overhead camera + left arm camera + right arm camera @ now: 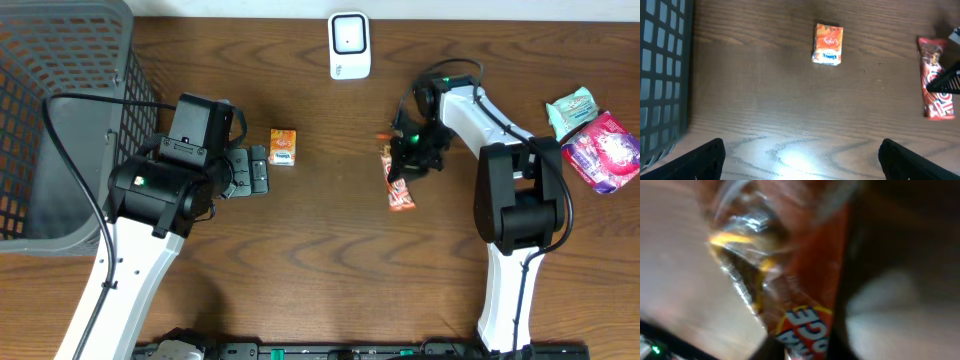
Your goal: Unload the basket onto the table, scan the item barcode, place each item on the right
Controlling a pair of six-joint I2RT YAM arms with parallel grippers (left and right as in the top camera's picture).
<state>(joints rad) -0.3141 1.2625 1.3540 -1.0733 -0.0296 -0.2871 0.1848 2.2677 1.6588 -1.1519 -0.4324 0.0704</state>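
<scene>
A red snack bar (pixel 400 190) lies on the wooden table right of centre, and its wrapper (pixel 810 325) fills the right wrist view, blurred and very close. My right gripper (pixel 404 160) is down over the bar's middle, shut on the wrapper. The bar (pixel 936 95) also shows at the right edge of the left wrist view. A small orange box (pixel 283 146) (pixel 828 44) lies ahead of my left gripper (pixel 255 170) (pixel 801 152), which is wide open with only bare wood between its fingers. A white scanner (pixel 350 45) stands at the table's far edge.
A grey mesh basket (pixel 60 100) (pixel 660 75) takes up the left side behind the left arm. A teal packet (pixel 572 110) and a pink pack (pixel 605 150) lie at the far right.
</scene>
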